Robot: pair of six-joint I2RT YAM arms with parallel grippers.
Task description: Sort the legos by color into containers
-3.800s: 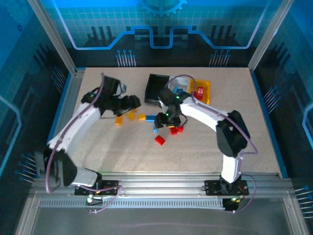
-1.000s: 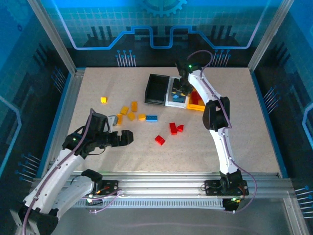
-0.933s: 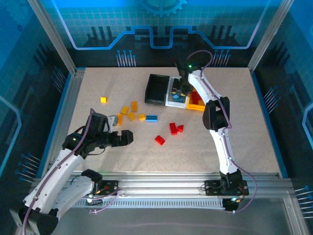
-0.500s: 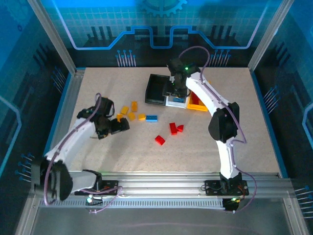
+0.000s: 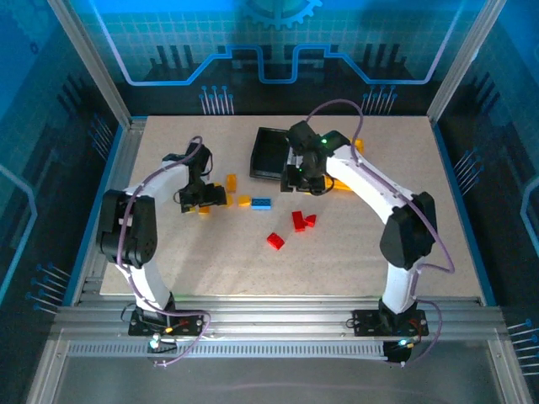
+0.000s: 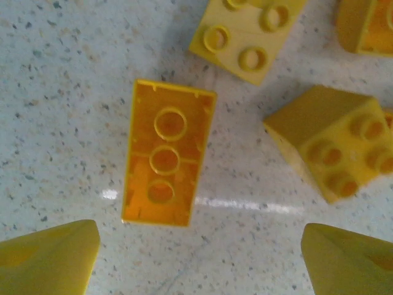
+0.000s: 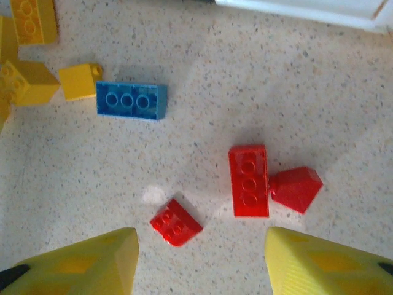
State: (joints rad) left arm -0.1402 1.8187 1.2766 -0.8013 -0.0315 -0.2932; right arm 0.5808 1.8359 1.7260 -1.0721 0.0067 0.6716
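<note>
The left claw point(image 6: 199, 258) hovered over the yellow-orange bricks point(image 5: 231, 181) just left of the blue brick point(image 5: 261, 203). Its fingers stood apart with nothing between them. An upturned yellow-orange brick point(image 6: 167, 153), hollow side up, lay on the surface point(image 5: 354, 252) just ahead of the tips. This looked like the approach to a pick. The next move would call for coming down squarely so the fingers straddled that brick's narrow sides without nudging its neighbours.

To the right of the blue brick and nearer the arm bases lay three red pieces: a long red brick point(image 7: 249, 180), a red sloped piece point(image 7: 296, 187) touching it, and a small red brick point(image 7: 176, 222) apart from them. The right claw point(image 7: 202, 264) hung above these, fingers apart and empty, probably about to choose one. Beyond the blue brick sat the black bin point(image 5: 271, 153), with the white bin's rim point(image 7: 319, 15) to the right of it.

A second earlier, the left claw had been well nearer the arm bases than the blue brick. The right claw had been over the white bin and had since swung back toward the red pieces.
</note>
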